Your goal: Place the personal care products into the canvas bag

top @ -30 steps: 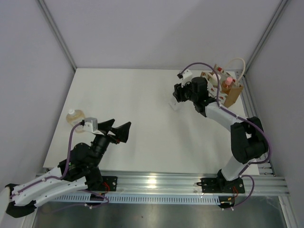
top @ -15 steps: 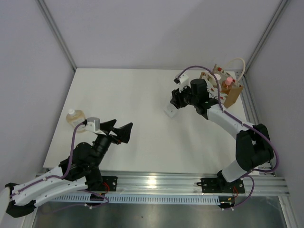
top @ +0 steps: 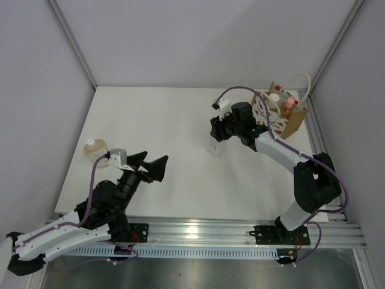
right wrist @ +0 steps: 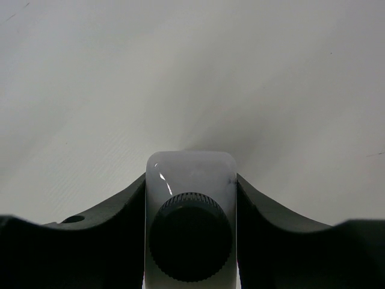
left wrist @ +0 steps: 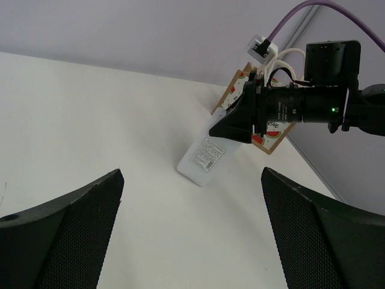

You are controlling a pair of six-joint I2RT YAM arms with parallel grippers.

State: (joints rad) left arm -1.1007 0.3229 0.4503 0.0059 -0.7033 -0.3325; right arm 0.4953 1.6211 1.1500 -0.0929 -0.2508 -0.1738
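Right end effector [top: 220, 133] grips the white bottle [top: 214, 146], tilted, left of the canvas bag [top: 296, 122]. Left end effector [top: 149, 165] hangs spread wide.

Bags: one. The bag [top: 296, 123] stands at the upper right of the top view.

Bottles: four in all.
- One white bottle [top: 214, 146] with a black cap [right wrist: 190, 235], right of centre in the top view.
- One amber flask [top: 95, 149] with a white cap [top: 90, 142], at the left of the frame.
- Two bottles inside the bag, one with a cream cap [top: 274, 97] and one with a pink cap [top: 289, 103]. Their bodies are mostly hidden.

Pincers: two. The left pincer [top: 151, 161] is at lower left and the right pincer [top: 218, 135] is right of centre.

Counter [top: 168, 114]: one.
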